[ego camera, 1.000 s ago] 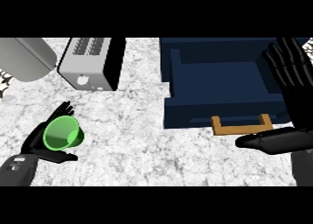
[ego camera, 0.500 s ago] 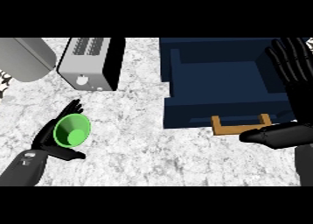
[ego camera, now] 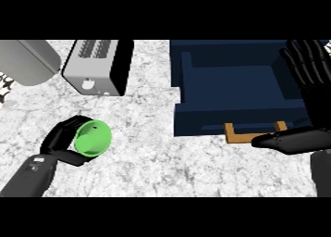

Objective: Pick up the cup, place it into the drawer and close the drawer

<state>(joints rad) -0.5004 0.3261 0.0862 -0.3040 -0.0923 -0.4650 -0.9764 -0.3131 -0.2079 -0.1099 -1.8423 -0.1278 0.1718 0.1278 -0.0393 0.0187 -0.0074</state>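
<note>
The marbled counter (ego camera: 161, 162) spreads under everything I can see. The dark blue drawer (ego camera: 229, 78) stands pulled open across its far right part, and nothing shows on its floor. Left of the drawer, with a strip of bare counter between them, sits the silver and black toaster (ego camera: 96, 67), slots up. Further left of the drawer, past the toaster, a plain grey rounded body (ego camera: 21, 60) runs out of view; I cannot tell what it is.

My right hand (ego camera: 320, 99) lies over the drawer's right side wall. Its fingers (ego camera: 304, 60) are straight and spread, pointing toward the drawer's far end, and it holds nothing. Its thumb (ego camera: 291, 141) reaches leftward along the drawer's front, ending over the right half of the pull. I cannot tell whether it touches the wood.

My left hand (ego camera: 62, 139) is well apart from the drawer, out to the left and nearer to me than its front. It is curled round the green cup (ego camera: 93, 139). The cup is tilted, its open mouth facing up and toward the drawer, and my fingers hide much of its outer wall. It is not in the drawer.

The wooden handle (ego camera: 238, 138) juts from the middle of the drawer's front, on the side nearest me.
</note>
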